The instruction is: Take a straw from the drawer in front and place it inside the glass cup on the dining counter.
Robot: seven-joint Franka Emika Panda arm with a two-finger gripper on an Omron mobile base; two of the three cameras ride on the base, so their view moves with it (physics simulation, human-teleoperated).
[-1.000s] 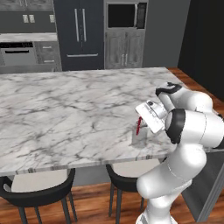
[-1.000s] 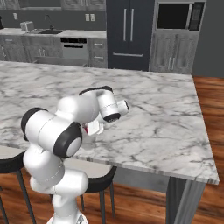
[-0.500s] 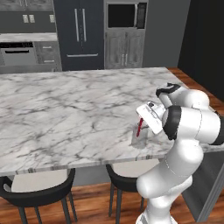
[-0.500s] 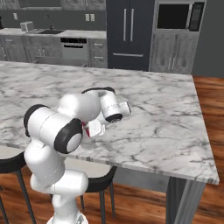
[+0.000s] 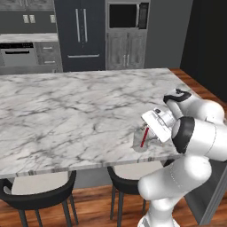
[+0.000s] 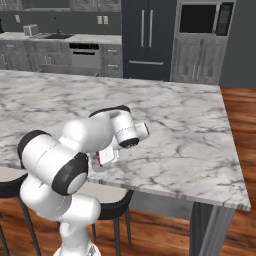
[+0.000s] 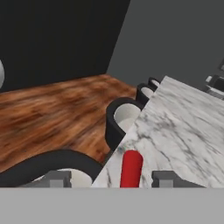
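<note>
Hand (image 5: 148, 131) at the table's (image 5: 66, 115) near edge, fingers (image 7: 168, 178) parted either side of the straw (image 5: 144, 137), not clamping it. Straw stands tilted inside the glass cup (image 5: 141, 141).

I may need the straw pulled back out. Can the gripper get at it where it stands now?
Probably yes. The gripper sits right at the straw, its open fingers either side of the top end; the lower end stands in the glass cup, with nothing between.
</note>
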